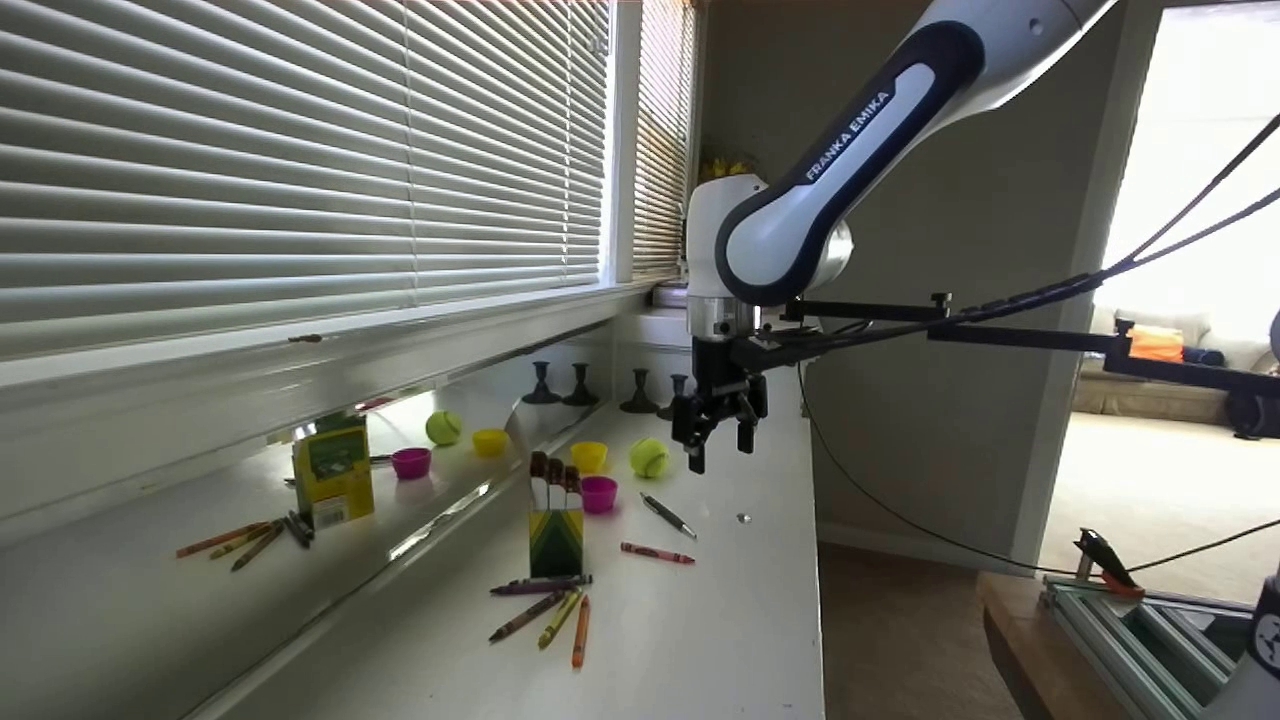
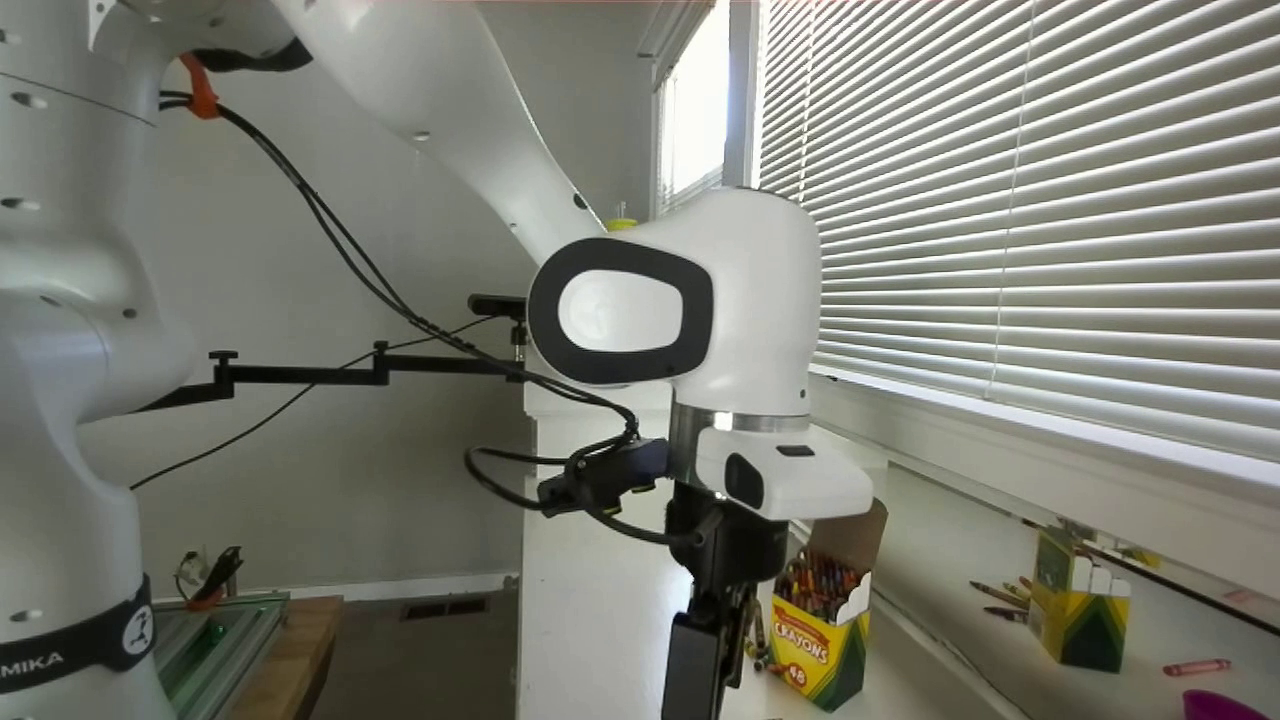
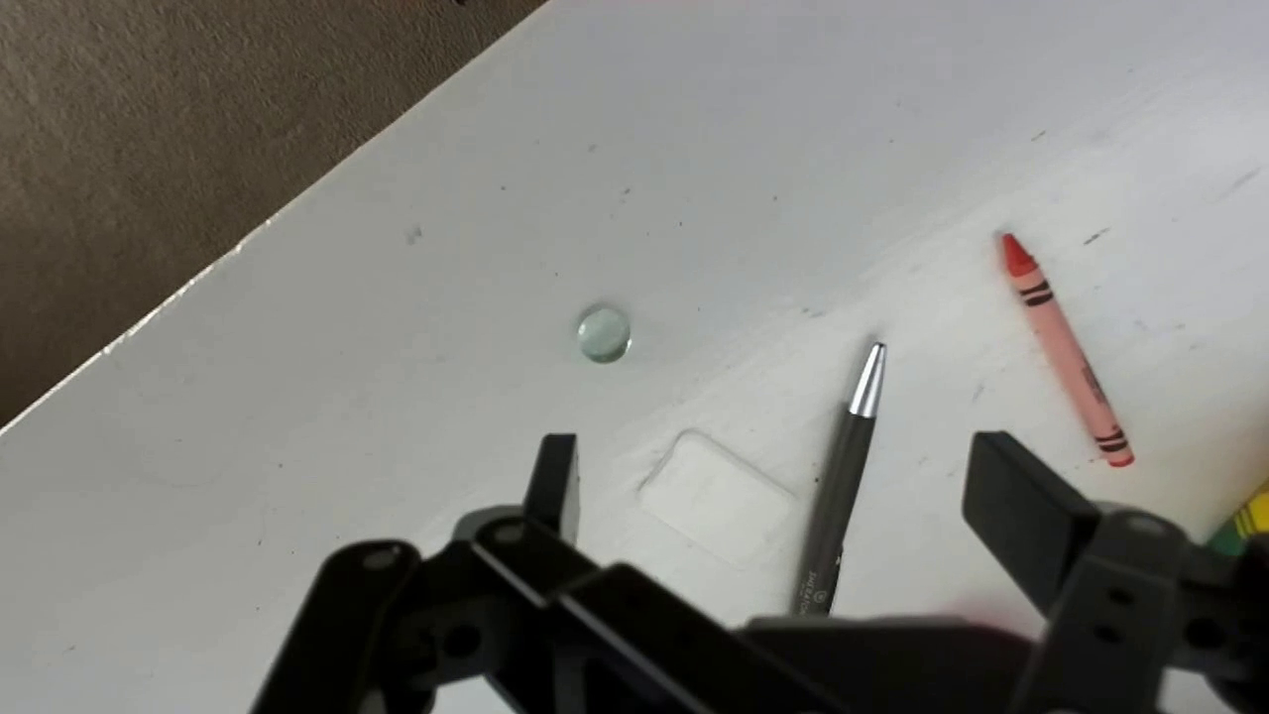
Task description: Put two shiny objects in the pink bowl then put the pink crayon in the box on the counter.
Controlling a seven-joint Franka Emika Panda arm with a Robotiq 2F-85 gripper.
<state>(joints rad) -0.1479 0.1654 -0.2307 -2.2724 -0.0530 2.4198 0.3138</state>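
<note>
My gripper (image 3: 776,476) hovers above the white counter with its jaws wide apart and nothing held. Below, a dark pen with a silver tip (image 3: 843,476) shows between the fingers in the wrist view. A clear, shiny glass bead (image 3: 605,334) lies beyond the fingertips, to the left. The pink crayon (image 3: 1071,362) rests on the counter at the right. In an exterior view the pink bowl (image 1: 598,495) stands behind the box (image 1: 556,540), an upright yellow-green carton. Several crayons fill the open-topped box (image 2: 820,655) in an exterior view. Its corner just enters the wrist view.
A yellow cup (image 1: 589,457) and a tennis ball (image 1: 649,458) stand near the bowl. Several loose crayons (image 1: 580,632) lie before the box. Dark candlesticks (image 1: 640,392) stand at the far end. A reflective panel along the wall mirrors these things. The counter edge (image 3: 238,250) drops to carpet.
</note>
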